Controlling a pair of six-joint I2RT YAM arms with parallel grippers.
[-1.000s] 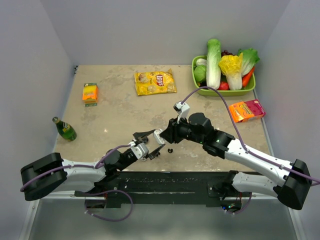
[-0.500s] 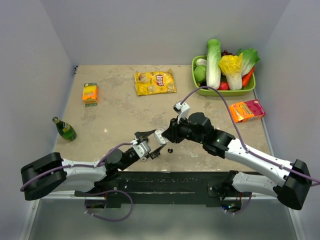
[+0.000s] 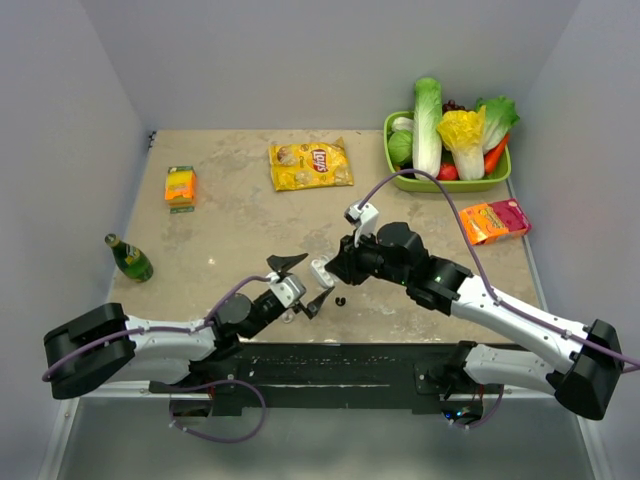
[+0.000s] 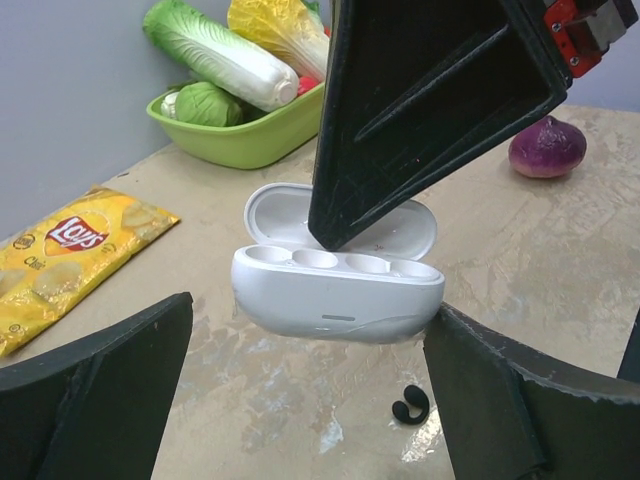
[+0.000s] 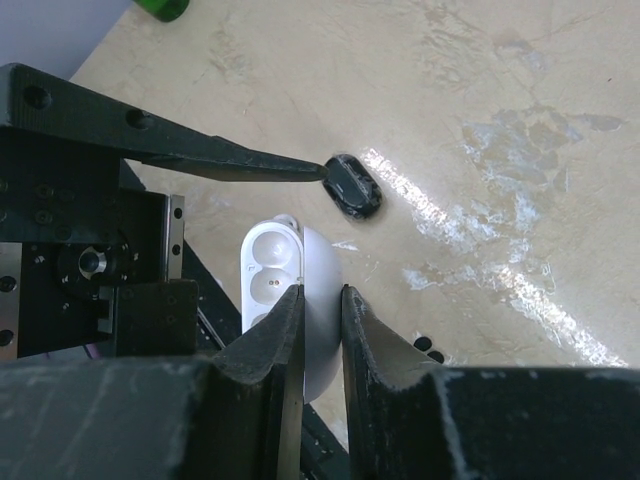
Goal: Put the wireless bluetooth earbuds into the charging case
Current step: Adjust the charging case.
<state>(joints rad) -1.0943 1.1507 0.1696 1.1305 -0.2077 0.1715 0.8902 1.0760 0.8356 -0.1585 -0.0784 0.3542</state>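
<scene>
The white charging case (image 3: 320, 271) hangs open well above the table; the wells I can see are empty. My right gripper (image 3: 328, 270) is shut on its raised lid, as the right wrist view (image 5: 320, 291) shows, with the case (image 5: 270, 262) to the left of the fingers. My left gripper (image 3: 303, 283) is open, its fingers standing on either side of the case (image 4: 335, 292) without touching it. One dark earbud (image 3: 340, 300) lies on the table below the case, also in the left wrist view (image 4: 410, 405) and the right wrist view (image 5: 353, 186). The other earbuds are out of view.
A green basket (image 3: 447, 183) of vegetables stands at the back right, with an orange-pink packet (image 3: 493, 220) in front of it. A yellow chips bag (image 3: 311, 165) lies at the back centre. An orange box (image 3: 181, 186) and a green bottle (image 3: 130, 258) are at the left. A purple onion (image 4: 547, 147) lies beyond the case.
My left gripper has opened wider and moved a little forward around the case. The right gripper and the case have hardly moved.
</scene>
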